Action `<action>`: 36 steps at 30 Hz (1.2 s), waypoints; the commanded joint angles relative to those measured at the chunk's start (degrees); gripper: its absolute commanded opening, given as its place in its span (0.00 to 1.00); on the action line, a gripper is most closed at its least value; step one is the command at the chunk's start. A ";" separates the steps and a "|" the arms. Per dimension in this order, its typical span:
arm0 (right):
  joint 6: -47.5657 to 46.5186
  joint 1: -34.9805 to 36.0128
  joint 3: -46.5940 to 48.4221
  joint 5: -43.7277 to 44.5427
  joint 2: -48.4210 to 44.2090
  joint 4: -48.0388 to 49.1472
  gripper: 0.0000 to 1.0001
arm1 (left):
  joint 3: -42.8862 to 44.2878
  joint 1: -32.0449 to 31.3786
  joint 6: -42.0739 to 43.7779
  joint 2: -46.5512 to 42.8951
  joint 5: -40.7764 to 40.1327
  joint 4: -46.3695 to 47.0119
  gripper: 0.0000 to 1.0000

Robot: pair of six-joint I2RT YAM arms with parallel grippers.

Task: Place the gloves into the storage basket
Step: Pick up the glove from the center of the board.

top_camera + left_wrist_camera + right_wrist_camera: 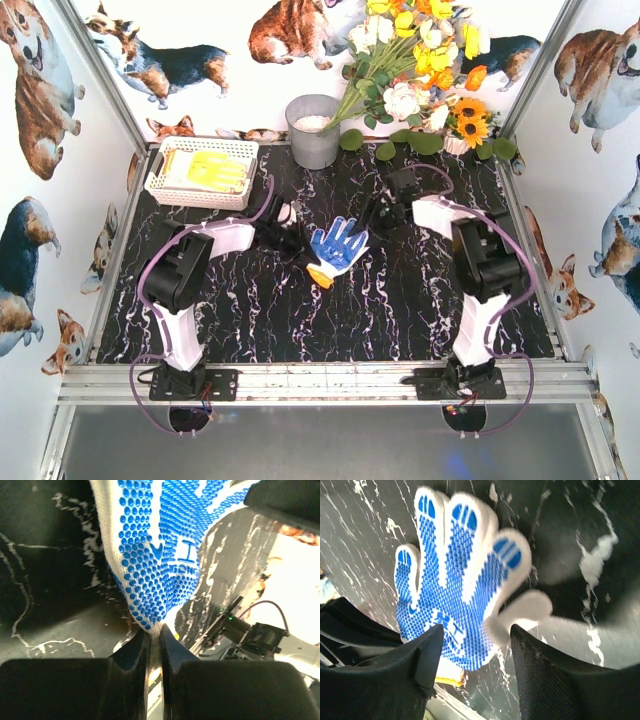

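Observation:
A white knit glove with a blue-dotted palm and orange cuff (338, 248) is at the middle of the black marbled table. My left gripper (297, 241) is shut on its edge; the left wrist view shows the jaws (154, 632) pinching the white fabric below the blue dots (155, 545), with the glove held off the table. My right gripper (377, 214) is open just right of the glove; in the right wrist view the glove (455, 580) lies beyond the spread jaws (475, 640). The white lattice storage basket (200, 198) stands at the far left with yellow-palmed gloves (215, 170) inside.
A grey metal bucket (313, 130) stands at the back centre. A bunch of flowers (420, 70) fills the back right corner. Corgi-printed walls and metal frame posts close in the table on three sides.

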 commanded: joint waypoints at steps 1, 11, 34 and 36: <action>1.24 -1.05 -3.66 1.90 -8.67 -1.42 0.60 | 4.24 -0.30 -3.48 1.27 2.38 -2.18 0.00; 21.78 -0.61 -16.53 -6.25 -17.27 11.41 0.68 | 7.56 -0.21 -12.54 0.78 2.67 -4.21 0.00; 47.57 4.93 -29.38 -3.14 -17.77 38.67 0.68 | 2.85 -0.22 -27.15 -1.46 -0.84 7.82 0.00; 48.31 5.08 -29.43 -3.04 -17.92 39.03 0.69 | 2.02 -0.21 -28.83 -1.66 -1.09 9.69 0.00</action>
